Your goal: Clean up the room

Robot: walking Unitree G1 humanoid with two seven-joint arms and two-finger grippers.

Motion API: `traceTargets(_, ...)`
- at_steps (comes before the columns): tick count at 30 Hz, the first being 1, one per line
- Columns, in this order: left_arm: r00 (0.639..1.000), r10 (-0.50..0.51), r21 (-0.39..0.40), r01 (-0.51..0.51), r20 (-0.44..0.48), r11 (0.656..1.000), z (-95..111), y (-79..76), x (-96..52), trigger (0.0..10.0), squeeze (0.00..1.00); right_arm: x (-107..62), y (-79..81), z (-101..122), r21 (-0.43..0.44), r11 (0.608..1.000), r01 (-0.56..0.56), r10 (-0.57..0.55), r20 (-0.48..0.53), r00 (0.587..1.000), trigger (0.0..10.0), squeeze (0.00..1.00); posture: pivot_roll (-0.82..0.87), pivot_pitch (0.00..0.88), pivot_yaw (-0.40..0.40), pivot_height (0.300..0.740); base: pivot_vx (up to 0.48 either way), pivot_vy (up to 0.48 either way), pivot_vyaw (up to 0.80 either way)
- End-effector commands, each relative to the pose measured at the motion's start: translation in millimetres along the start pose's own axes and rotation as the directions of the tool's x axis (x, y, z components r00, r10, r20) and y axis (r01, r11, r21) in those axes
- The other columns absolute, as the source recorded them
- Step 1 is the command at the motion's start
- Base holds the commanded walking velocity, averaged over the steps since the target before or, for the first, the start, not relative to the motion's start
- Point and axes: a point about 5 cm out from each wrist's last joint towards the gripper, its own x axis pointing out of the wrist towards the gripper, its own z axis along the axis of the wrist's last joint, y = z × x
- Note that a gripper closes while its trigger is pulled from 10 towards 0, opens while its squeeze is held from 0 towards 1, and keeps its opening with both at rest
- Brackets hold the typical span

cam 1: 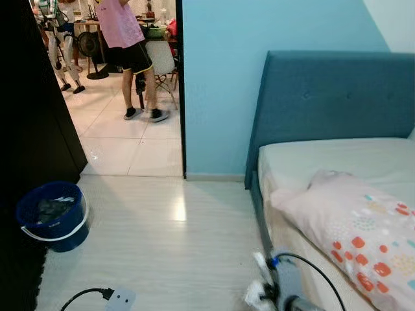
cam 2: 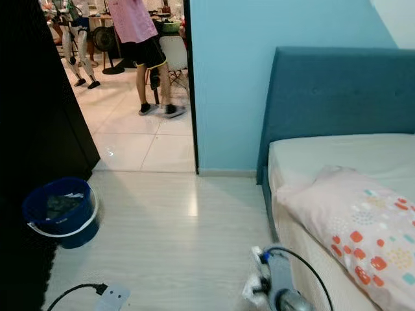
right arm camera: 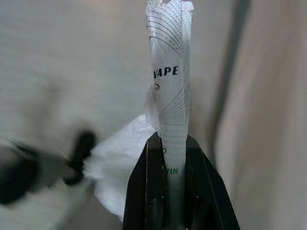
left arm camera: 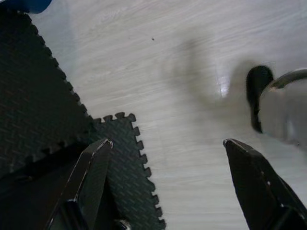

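Observation:
My right gripper (right arm camera: 168, 143) is shut on a flattened white packet (right arm camera: 170, 72) printed with green lines and the word "VAPE", which sticks out past the fingertips. Some crumpled white paper (right arm camera: 117, 167) bunches beside the fingers. In the left eye view the right arm (cam 1: 286, 285) is low beside the bed, with the white paper (cam 1: 257, 295) at its end. A blue bucket (cam 1: 52, 217) holding dark items stands on the floor at the left. My left gripper (left arm camera: 167, 143) is open over pale floor at the edge of a black foam mat (left arm camera: 43, 110).
A bed (cam 1: 324, 155) with a teal headboard and a dotted pink pillow (cam 1: 363, 227) lies at the right. My left arm, with a black cable (cam 1: 118, 299), is held above the floor. A dark wardrobe (cam 1: 32, 116) lines the left. A person (cam 1: 126, 39) stands beyond the open doorway.

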Motion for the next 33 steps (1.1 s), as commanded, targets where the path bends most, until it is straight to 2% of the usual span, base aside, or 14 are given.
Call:
traceTargets(1, 1.000, -0.003, -0.023, 0.003, 0.004, 1.000, 3.5, -1.7, 0.5, 10.0, 0.00, 1.1, 1.6, 2.2, -0.015, 1.000, 0.001, -0.001, -0.005, 1.000, 10.0, 0.00, 0.04, 0.000, -0.057, 0.740, 0.379, 0.000, 0.00)
traceTargets(4, 1.000, -0.004, -0.036, 0.004, 0.003, 0.999, 3.6, -2.6, 0.5, 10.0, 0.00, -0.6, 0.8, -6.2, -0.024, 1.000, 0.003, -0.004, -0.034, 0.999, 10.0, 0.00, 0.04, 0.000, -0.063, 0.740, 0.381, 0.000, 0.00)
traceTargets(9, 1.000, -0.011, -0.040, 0.011, -0.001, 0.999, 2.1, -4.7, 0.2, 10.0, 0.00, -2.5, 2.5, -15.6, -0.047, 0.999, -0.022, 0.019, -0.072, 0.997, 10.0, 0.00, 0.04, 0.000, -0.063, 0.740, 0.384, 0.000, 0.66)
traceTargets(12, 1.000, -0.015, -0.037, 0.015, -0.002, 0.999, 1.6, -5.0, 0.2, 10.0, 0.00, -3.1, 1.1, -18.2, -0.039, 0.999, 0.004, -0.007, -0.078, 0.997, 10.0, 0.00, 0.04, 0.000, -0.063, 0.740, 0.379, 0.000, 0.80)
traceTargets(21, 1.000, -0.014, -0.033, 0.014, -0.001, 0.999, 2.2, -3.2, 0.3, 10.0, 0.00, -3.1, 4.0, -21.6, -0.050, 0.999, 0.006, -0.011, -0.089, 0.996, 10.0, 0.00, 0.04, 0.000, -0.058, 0.740, 0.382, 0.000, 0.00)
traceTargets(33, 1.000, -0.015, -0.024, 0.015, 0.000, 1.000, 2.1, -2.5, 0.3, 10.0, 0.00, -3.9, 5.5, -24.7, -0.072, 0.997, -0.022, 0.015, -0.101, 0.995, 10.0, 0.00, 0.04, 0.000, -0.059, 0.740, 0.388, 0.000, 0.79)
